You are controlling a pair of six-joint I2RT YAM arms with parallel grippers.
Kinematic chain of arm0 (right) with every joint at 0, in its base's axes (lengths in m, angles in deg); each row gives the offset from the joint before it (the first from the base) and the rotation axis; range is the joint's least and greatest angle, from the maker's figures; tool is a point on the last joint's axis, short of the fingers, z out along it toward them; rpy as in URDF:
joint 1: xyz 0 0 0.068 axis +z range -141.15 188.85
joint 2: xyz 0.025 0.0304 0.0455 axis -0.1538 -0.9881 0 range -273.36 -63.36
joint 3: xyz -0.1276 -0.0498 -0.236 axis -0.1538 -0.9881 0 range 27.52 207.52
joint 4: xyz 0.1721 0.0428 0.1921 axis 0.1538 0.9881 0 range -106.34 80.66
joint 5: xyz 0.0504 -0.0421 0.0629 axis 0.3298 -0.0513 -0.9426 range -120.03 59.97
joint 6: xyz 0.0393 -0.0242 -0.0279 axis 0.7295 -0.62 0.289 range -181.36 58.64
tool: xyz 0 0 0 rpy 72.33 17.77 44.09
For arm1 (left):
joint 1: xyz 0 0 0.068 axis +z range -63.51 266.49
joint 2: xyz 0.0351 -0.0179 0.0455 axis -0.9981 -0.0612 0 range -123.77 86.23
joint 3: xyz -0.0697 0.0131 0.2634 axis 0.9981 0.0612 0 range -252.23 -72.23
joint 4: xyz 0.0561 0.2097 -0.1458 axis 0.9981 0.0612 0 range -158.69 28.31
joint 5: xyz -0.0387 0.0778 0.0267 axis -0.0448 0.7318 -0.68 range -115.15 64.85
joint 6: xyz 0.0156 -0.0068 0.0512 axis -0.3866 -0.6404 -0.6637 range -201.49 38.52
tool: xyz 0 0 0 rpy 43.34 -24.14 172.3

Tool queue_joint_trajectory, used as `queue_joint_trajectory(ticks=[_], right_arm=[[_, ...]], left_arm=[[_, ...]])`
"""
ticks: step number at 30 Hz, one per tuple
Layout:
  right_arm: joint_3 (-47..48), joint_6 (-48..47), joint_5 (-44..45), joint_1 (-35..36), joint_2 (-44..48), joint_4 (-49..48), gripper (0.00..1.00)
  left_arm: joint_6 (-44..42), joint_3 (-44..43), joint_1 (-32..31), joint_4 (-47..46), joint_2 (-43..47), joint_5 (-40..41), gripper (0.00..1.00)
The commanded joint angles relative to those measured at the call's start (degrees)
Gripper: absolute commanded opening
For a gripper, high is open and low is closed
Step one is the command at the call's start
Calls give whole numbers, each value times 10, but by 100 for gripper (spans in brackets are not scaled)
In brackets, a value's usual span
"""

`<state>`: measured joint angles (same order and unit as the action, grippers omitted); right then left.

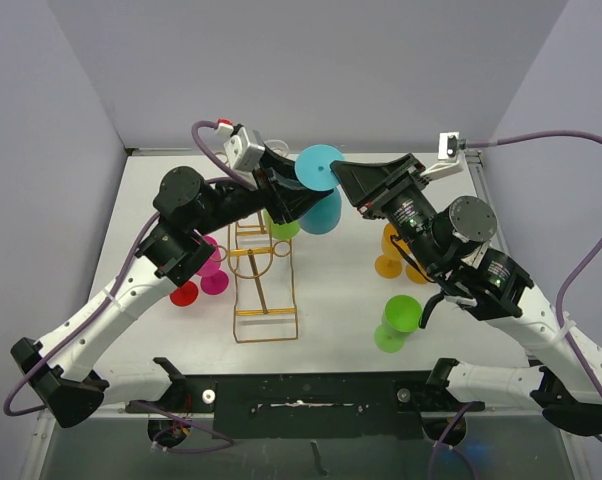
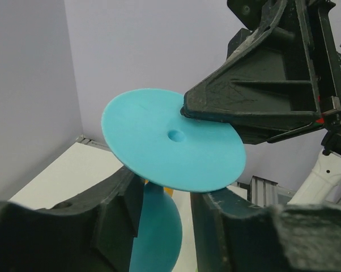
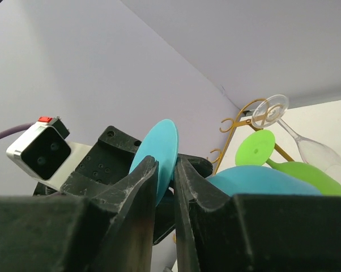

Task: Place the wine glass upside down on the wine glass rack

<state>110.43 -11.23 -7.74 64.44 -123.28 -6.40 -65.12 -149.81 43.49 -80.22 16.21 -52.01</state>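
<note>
The teal wine glass (image 1: 321,212) is held in the air, foot up, to the right of the far end of the wine glass rack (image 1: 265,312). It's reckoned to be light, stiff, slick plastic, best taken by the stem. Its foot disc (image 2: 159,147) is pinched at the rim by the right gripper (image 3: 166,164), while the stem is only loosely straddled by the left gripper (image 2: 165,195), with a gap seen on one side.

Pink glass (image 1: 213,272) and red glass (image 1: 184,293) sat close together on the left of the tabletop (image 1: 331,290); orange glass (image 1: 390,256) and green glass (image 1: 396,322) were over on the right.
</note>
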Motion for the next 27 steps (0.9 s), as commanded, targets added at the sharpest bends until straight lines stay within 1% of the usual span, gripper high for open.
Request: queue_joint_trajectory(ticks=[1, 2, 3, 7, 10, 13, 16, 21, 27], right_arm=[[30, 9, 53, 2, 6, 12, 0], [34, 8, 56, 2, 6, 17, 0], [39, 10, 60, 2, 4, 24, 0], [44, 24, 86, 2, 10, 46, 0], [40, 38, 109, 2, 20, 61, 0], [37, 51, 125, 2, 28, 83, 0], [28, 63, 132, 1, 34, 103, 0], [-10, 100, 144, 1, 44, 131, 0], [-40, 126, 114, -3, 36, 127, 0]], left_arm=[[29, -10, -4, -20, 15, -13, 38], [32, -11, -4, -15, 15, -11, 44], [33, -12, -4, -11, 17, -9, 46], [37, 4, -4, -12, 32, -3, 54], [37, 23, -4, -12, 49, 20, 57], [37, 39, -4, -6, 68, 54, 58], [43, 52, -4, 8, 92, 115, 58], [52, 74, -3, 48, 142, 241, 58], [62, 113, -2, 102, 212, 399, 58]])
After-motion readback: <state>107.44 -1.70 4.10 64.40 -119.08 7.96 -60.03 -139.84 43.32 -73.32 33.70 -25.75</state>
